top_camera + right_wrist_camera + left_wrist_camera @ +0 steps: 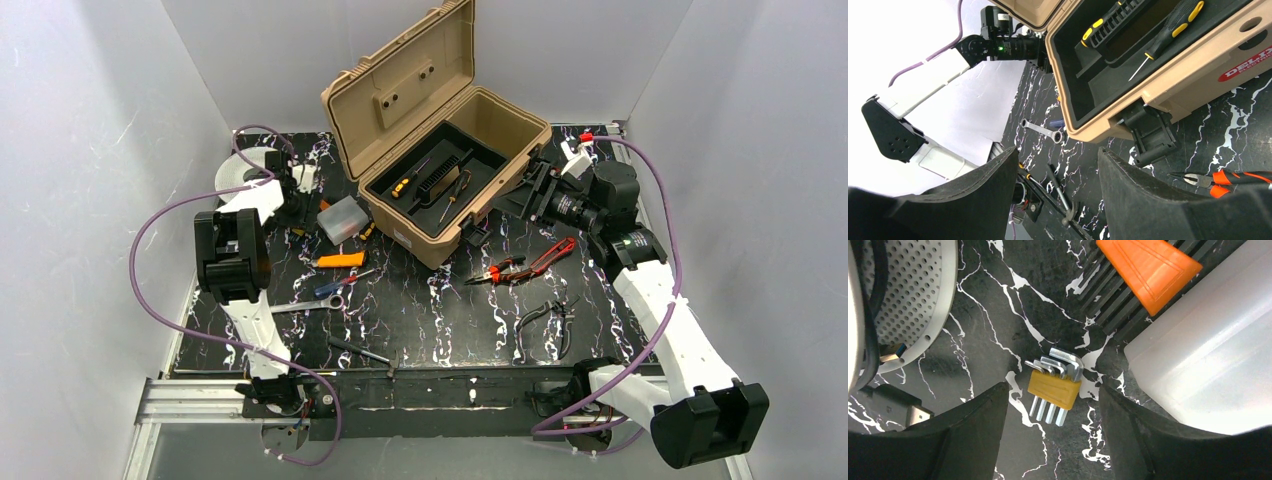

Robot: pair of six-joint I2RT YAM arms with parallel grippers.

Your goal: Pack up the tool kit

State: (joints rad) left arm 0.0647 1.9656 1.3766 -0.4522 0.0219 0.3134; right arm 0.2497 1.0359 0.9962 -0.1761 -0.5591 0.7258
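Note:
The tan toolbox [430, 130] stands open at the back, and its black tray [1098, 75] holds a screwdriver [1168, 30] and other tools. My left gripper [1053, 415] is open low over the table beside the grey spool [908, 300]. A yellow-holdered hex key set [1055, 385] lies on the table between its fingers [973, 430], touching neither. My right gripper [1058, 155] is open and empty, at the toolbox's right front corner near a black latch [1150, 132]. Red-handled pliers [525, 265] lie in front of the box.
A clear plastic box [343, 218] and an orange tool [340, 260] sit right of the left gripper [298, 197]. A wrench [305, 303], a blue-handled screwdriver [340, 285], a hammer [365, 352] and black pliers [545, 315] lie on the marbled mat.

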